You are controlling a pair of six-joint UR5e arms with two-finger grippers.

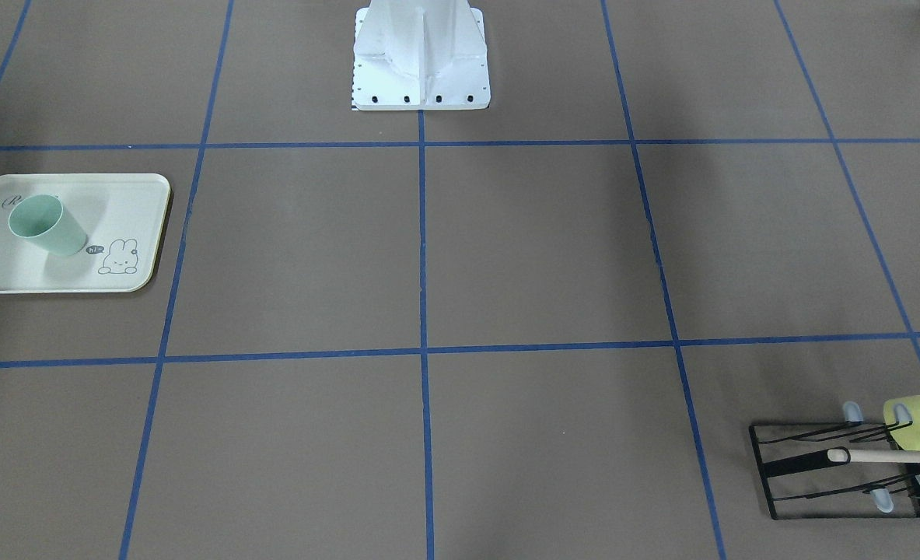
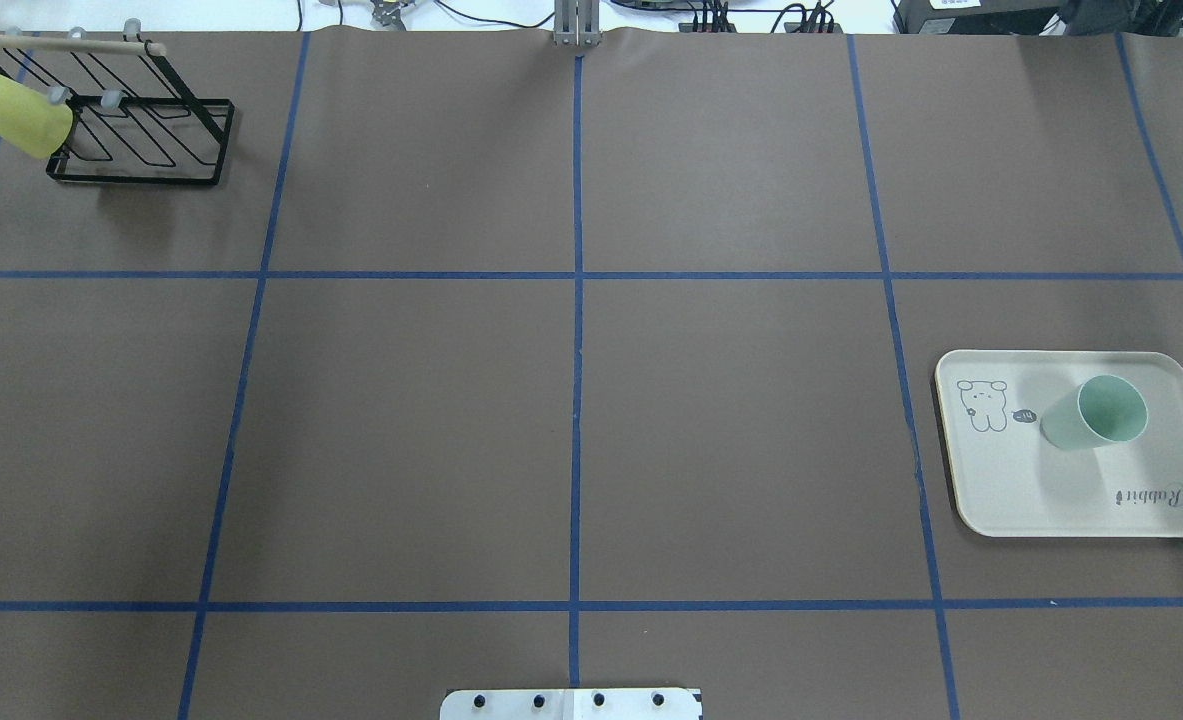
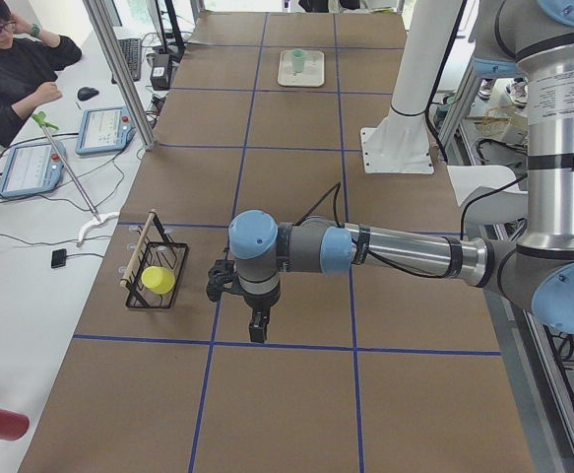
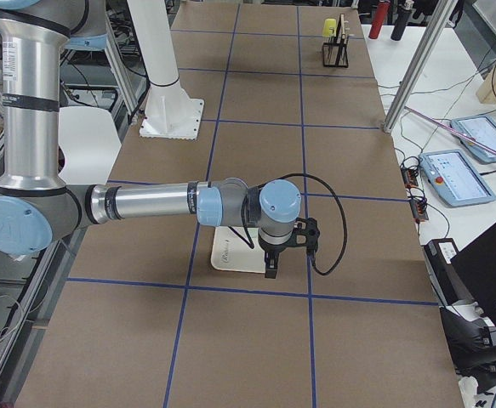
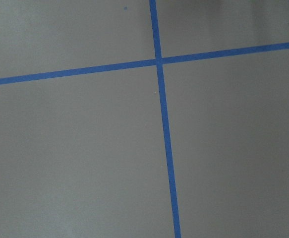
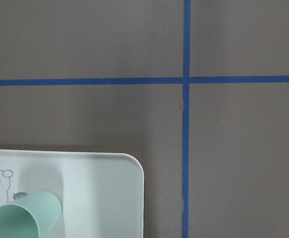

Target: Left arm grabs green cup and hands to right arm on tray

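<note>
The pale mint-green plastic cup (image 2: 1094,412) stands upright on the cream rectangular tray (image 2: 1071,510), nearest our right gripper (image 4: 270,270); we cannot tell either gripper's opening.

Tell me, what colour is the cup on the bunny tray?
The cup is pale mint green, clearest from overhead.

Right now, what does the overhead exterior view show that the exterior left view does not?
Only the overhead view shows the bunny drawing and Rabbit script on the tray. Only the left view shows the left arm and an operator. Both show the green cup standing on the tray and the yellow-green cup on the black rack.
</note>
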